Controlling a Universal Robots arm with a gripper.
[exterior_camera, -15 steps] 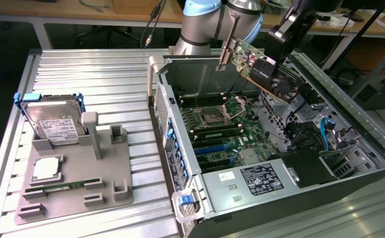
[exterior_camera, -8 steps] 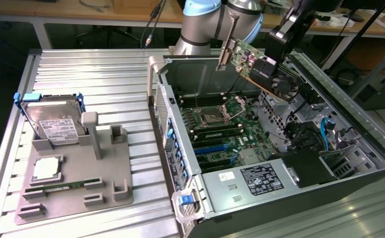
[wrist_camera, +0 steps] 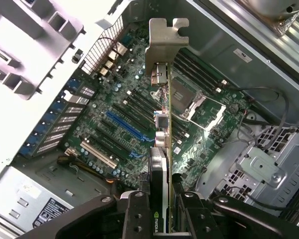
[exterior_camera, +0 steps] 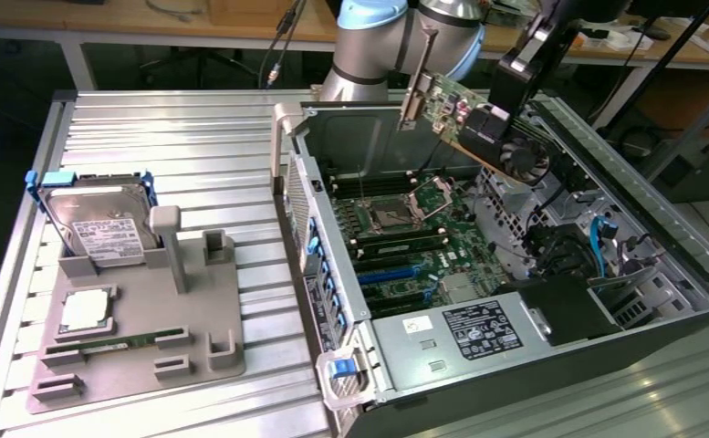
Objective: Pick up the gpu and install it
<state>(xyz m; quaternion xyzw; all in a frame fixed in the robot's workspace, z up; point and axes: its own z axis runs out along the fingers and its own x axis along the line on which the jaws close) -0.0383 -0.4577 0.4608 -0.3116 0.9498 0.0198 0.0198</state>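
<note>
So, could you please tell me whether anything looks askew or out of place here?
Only the gpu: the gripper holds it tilted above the motherboard, not in a slot. Nothing else looks odd.

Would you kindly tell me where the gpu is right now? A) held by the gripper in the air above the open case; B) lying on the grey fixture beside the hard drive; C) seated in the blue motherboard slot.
A: the gripper is clamped on the gpu, which hangs tilted above the motherboard, clear of its slots.
</note>
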